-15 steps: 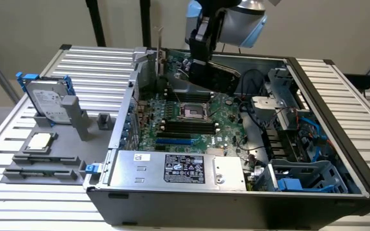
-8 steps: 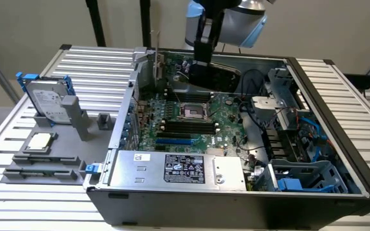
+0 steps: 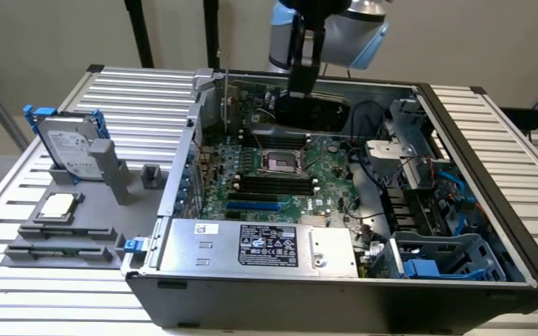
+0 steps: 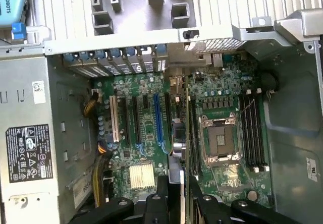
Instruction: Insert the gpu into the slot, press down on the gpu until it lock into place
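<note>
My gripper (image 3: pixel 302 89) reaches down from the top of the exterior view and is shut on the gpu (image 3: pixel 311 113). The gpu is a black card held on edge, with its thin silver bracket (image 3: pixel 227 98) toward the case's rear wall. It hangs above the far part of the motherboard, beyond the CPU socket (image 3: pixel 280 162). The blue slot (image 3: pixel 253 207) lies bare near the power supply, well apart from the card. In the wrist view the gpu (image 4: pixel 182 148) shows edge-on between my fingers (image 4: pixel 162 196). It sits between the blue slot (image 4: pixel 157 120) and the CPU socket (image 4: pixel 220 141), offset from the slot.
The silver power supply box (image 3: pixel 260 245) borders the slot's near side. Black memory slots (image 3: pixel 274 185) lie between socket and blue slot. Cables and a blue drive cage (image 3: pixel 437 262) fill the exterior view's right. A hard drive (image 3: pixel 68 150) stands on fixtures outside the case.
</note>
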Tool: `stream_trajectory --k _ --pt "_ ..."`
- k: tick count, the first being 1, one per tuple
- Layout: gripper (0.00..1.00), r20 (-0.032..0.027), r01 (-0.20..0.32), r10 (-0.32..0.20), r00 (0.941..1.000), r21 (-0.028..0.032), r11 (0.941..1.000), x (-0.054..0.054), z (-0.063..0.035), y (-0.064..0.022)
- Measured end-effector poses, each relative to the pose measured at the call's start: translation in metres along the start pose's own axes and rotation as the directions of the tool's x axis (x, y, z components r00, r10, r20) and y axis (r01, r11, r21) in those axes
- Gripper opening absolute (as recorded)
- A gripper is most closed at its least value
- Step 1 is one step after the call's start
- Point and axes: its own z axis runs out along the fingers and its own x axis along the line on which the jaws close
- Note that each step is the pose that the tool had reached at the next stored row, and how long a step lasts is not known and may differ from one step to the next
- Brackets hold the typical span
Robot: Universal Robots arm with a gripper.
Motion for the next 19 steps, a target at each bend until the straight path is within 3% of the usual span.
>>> stream_trajectory --k 4,7,19 --pt "0.26 -0.0002 0.058 -0.058 0.9983 0.0063 0.9983 0.000 0.0023 0.0001" --pt "0.26 0.0000 0.066 -0.066 0.9978 0.0131 0.9978 0.001 0.0057 0.0042" --pt "0.26 0.0000 0.068 -0.068 0.9977 0.0141 0.9976 0.010 0.0270 0.0255"
